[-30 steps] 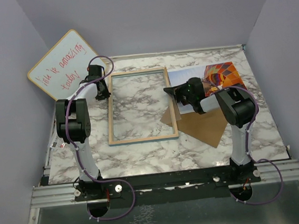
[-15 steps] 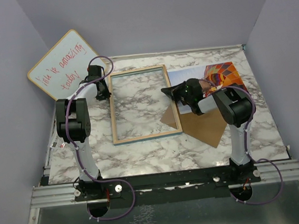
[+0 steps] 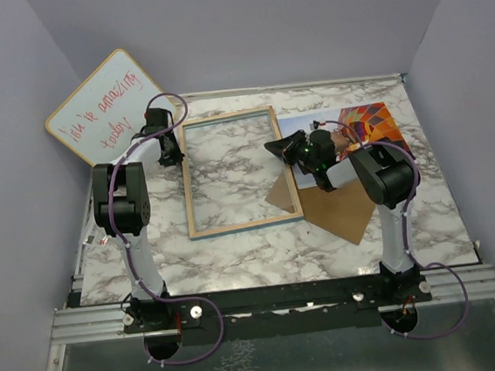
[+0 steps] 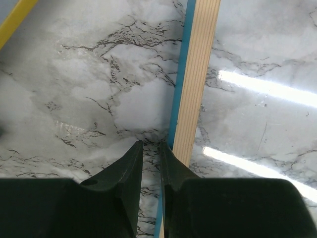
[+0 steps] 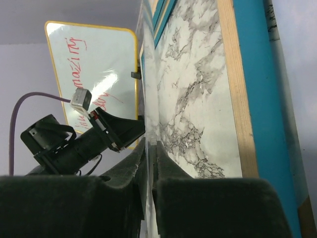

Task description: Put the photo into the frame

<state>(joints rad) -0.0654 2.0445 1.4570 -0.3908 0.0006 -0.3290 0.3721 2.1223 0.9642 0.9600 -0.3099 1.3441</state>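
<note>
Step in hand: frame preparation, as judged; the frame (image 3: 244, 226) lies back-up, pale wood showing, left of centre on the table (image 3: 263, 254), slightly skewed to the table's edges; a clear sheet lies in or over its opening, the marble and a corner of the brown board seen through it.
Photo: the photo (image 3: 371, 125) rests picture-up toward the table's far right corner, outside the frame; the right arm covers its near left part; treat it as not yet loaded.
Left gripper: the left gripper (image 3: 169, 151) sits at the frame's far left corner; its fingers (image 4: 130, 168) stand narrow beside the blue edge; you cannot tell whether they pinch it.
Right gripper: the right gripper (image 3: 277, 147) sits at the frame's right rail; its fingers (image 5: 168, 171) leave a thin slit, with a thin clear edge running toward it; a grip cannot be confirmed.
Backing board: the brown backing board (image 3: 342, 211) lies at the frame's near right corner, partly under the rail.
Next move: clear the right gripper from the rail; reach to the far right corner; expect a flat sheet that needs an edge lifted; lay it picture-down into the opening.
</note>
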